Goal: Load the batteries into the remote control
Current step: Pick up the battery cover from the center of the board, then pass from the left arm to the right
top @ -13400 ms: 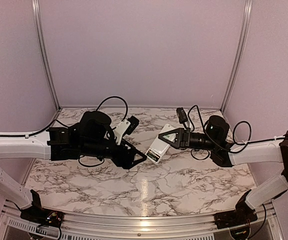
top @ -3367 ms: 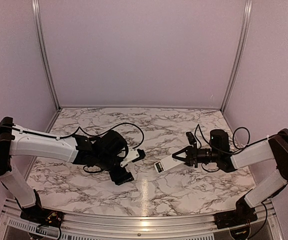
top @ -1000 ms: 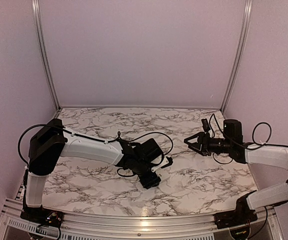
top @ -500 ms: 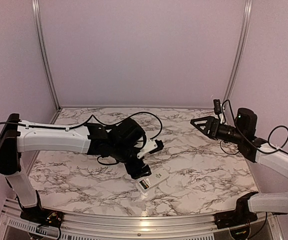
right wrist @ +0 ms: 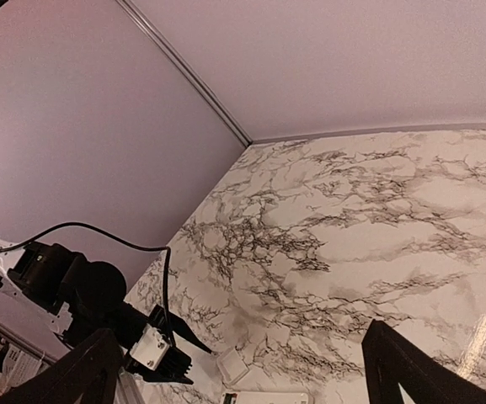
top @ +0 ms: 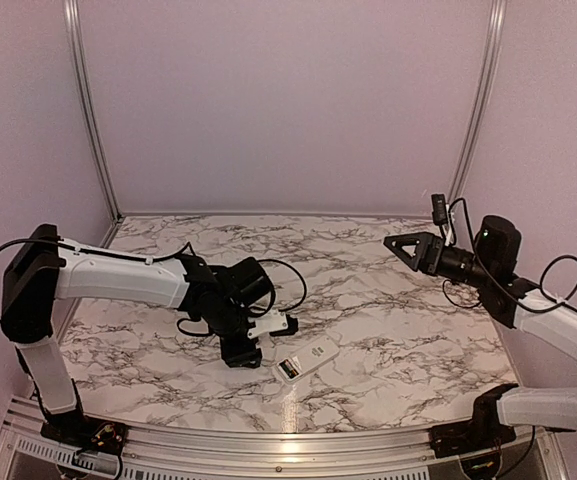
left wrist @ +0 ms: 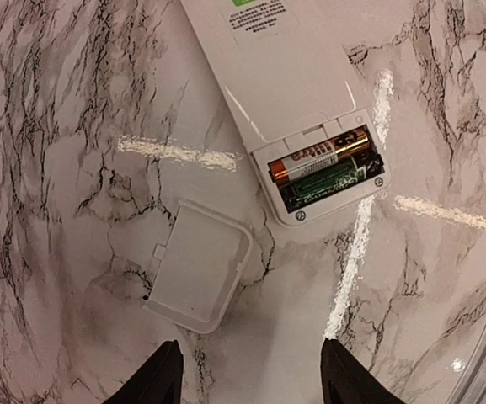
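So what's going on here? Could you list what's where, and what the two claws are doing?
remote control: back side up on the table, uncovered at one end
batteries: two, side by side inside that open end
cover: loose on the table beside the remote, apart from it
left gripper: open, close by the cover, holding nothing
right gripper: open, raised at the far right, empty

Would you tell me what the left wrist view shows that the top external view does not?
Only the left wrist view: two batteries seated in the open compartment, and the detached cover lying beside it. Only the top external view: both arms, with the right gripper open and raised at the right. Both: the remote control lying on the marble table, with the open left gripper close by.
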`<state>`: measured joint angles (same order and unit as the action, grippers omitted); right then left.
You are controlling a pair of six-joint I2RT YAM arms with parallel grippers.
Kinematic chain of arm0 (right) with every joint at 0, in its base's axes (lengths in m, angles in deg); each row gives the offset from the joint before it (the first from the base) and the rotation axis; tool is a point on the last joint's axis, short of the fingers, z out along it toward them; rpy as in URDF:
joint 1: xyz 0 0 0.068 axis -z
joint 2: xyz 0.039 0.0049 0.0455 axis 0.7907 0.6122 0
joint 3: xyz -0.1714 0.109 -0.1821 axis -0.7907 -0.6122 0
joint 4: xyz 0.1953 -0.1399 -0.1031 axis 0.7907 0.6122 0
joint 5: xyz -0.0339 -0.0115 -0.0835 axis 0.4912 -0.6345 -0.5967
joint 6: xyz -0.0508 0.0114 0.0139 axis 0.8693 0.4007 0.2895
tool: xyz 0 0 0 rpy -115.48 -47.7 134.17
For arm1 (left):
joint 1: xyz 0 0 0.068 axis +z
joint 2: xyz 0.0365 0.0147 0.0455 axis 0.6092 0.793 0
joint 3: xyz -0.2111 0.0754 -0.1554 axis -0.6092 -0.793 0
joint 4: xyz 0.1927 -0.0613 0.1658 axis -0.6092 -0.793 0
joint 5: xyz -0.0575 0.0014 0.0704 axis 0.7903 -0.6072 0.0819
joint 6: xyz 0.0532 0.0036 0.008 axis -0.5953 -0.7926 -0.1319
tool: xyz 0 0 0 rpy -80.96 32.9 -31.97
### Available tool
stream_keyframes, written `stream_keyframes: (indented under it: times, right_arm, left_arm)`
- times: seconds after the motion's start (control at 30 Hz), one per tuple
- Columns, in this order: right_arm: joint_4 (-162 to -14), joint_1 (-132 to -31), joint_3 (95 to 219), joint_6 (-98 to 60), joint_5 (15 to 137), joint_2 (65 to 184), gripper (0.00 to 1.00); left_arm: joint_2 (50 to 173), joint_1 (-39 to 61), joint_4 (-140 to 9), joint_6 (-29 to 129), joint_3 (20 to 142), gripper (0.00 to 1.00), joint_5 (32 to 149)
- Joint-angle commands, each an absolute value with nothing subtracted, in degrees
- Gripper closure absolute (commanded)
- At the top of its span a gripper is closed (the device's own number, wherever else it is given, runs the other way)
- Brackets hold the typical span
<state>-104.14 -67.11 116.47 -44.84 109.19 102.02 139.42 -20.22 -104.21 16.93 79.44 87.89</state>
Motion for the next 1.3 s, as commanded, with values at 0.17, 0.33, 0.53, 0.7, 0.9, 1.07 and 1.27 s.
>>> stream_keyframes:
  times: [0.17,0.33,0.53,0.7,0.9,1.07,1.27]
  right_arm:
    - [-107.3,-66.8,114.1,-42.1,111.8,98.5,0.05]
    - [-109.6,-66.8,113.1,-42.5,114.5,98.8,0.14]
    - [-110.5,-66.8,112.9,-42.7,116.0,99.8,0.27]
    - [-110.8,-66.8,113.1,-42.6,116.9,101.2,0.39]
    - [-110.8,-67.2,113.2,-41.9,118.2,103.6,0.50]
    - [-111.6,-71.2,113.8,-39.2,118.9,105.2,0.56]
    - [-119.1,-78.6,115.0,-37.7,124.0,105.5,0.59]
  left_arm:
    - [148.1,-18.5,-106.2,9.6,85.8,0.49,89.3]
    - [150.9,-18.5,-106.2,7.8,87.5,0.55,90.5]
    - [152.1,-18.5,-106.3,7.2,87.0,0.68,92.1]
    - [151.4,-19.0,-106.7,10.7,86.9,0.94,91.7]
    - [143.6,-18.9,-103.9,16.0,84.1,1.00,94.0]
    - [129.4,-18.2,-92.9,22.3,79.1,1.00,113.0]
    - [120.0,-18.2,-75.4,36.7,76.7,1.00,130.5]
